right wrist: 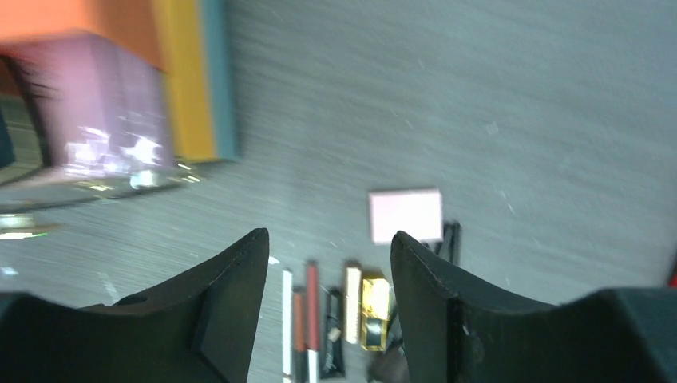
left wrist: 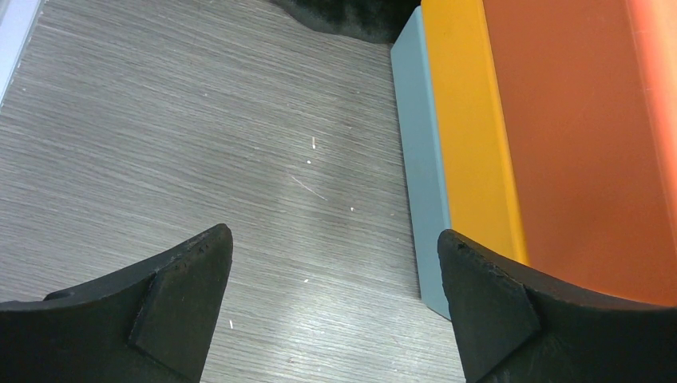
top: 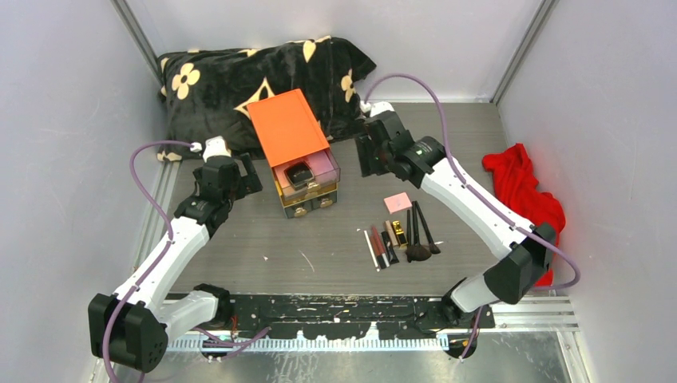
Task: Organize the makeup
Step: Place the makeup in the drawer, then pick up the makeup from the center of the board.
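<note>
The makeup lies in one small group on the grey table (top: 239, 239). The flat pink palette (top: 397, 203) lies at the far end. Nearer, the slim black brushes (top: 415, 228) point their fluffy heads to the near edge. Left of them lie a gold tube (top: 398, 233) and thin red, black and white tubes (top: 378, 247), almost parallel.

- The top view is bright and evenly lit from above, and sharp throughout. The arms cast only soft, faint shadows on the surface (top: 319, 247).
- The left wrist view shows crisp grain. The orange box (left wrist: 583, 144) washes out to pale glare at the right edge.
- The right wrist view is smeared by motion blur. The makeup (right wrist: 375, 311) looks soft, and the clear drawer (right wrist: 104, 144) carries streaked white highlights.
</note>
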